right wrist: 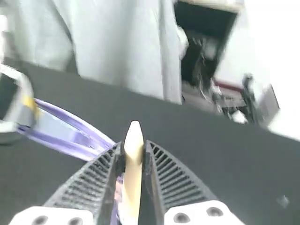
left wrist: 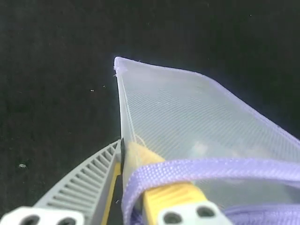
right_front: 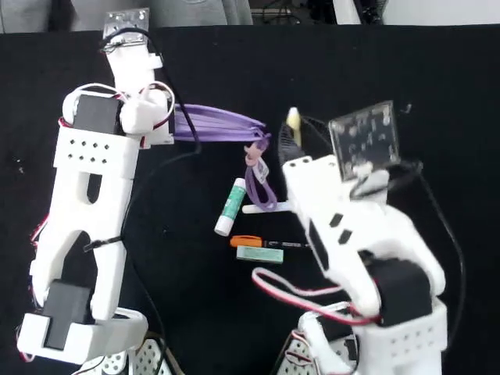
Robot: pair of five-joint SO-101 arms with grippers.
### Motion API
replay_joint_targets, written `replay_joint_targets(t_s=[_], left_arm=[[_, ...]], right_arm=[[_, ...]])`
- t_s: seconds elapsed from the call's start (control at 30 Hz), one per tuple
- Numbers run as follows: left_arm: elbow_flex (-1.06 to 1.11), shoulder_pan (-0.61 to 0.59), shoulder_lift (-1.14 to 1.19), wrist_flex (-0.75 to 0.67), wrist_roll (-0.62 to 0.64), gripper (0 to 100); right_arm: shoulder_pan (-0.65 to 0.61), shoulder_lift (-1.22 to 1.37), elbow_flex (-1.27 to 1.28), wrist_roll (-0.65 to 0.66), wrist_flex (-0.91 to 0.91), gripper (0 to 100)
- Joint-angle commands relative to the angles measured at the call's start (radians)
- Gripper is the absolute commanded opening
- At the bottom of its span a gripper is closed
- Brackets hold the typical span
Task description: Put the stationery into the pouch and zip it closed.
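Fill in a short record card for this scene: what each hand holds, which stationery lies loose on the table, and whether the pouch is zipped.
Left hand: shut on one edge of the purple mesh pouch
Right hand: shut on a pale stick, whose tip pokes out past the fingers
Loose on the table: glue stick, orange pen, green eraser
Zip: cannot tell whether open or closed

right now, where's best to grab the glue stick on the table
Probably the glue stick at its green label, from above, jaws across its width: it lies flat and slanted, and the orange pen sits close to its white end.
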Motion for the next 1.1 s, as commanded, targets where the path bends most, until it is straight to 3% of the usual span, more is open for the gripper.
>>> replay_joint_targets(t_s=[0.0,0.5,1.07], left_arm=[[-0.053,0.013,-0.009,0.011,0.006,3],[-0.051,0.019,0.000,0.011,0.009,3],[-0.024,0.021,-0.009,0.003,0.011,3]], right_arm=[[-0.078,-0.071,0.054,0.011,-0.109,1.1],[-0.150,-0.446,0.452,0.000,-0.601,1.1],[-0.229,-0.483,0.691,0.003,-1.019,1.1]])
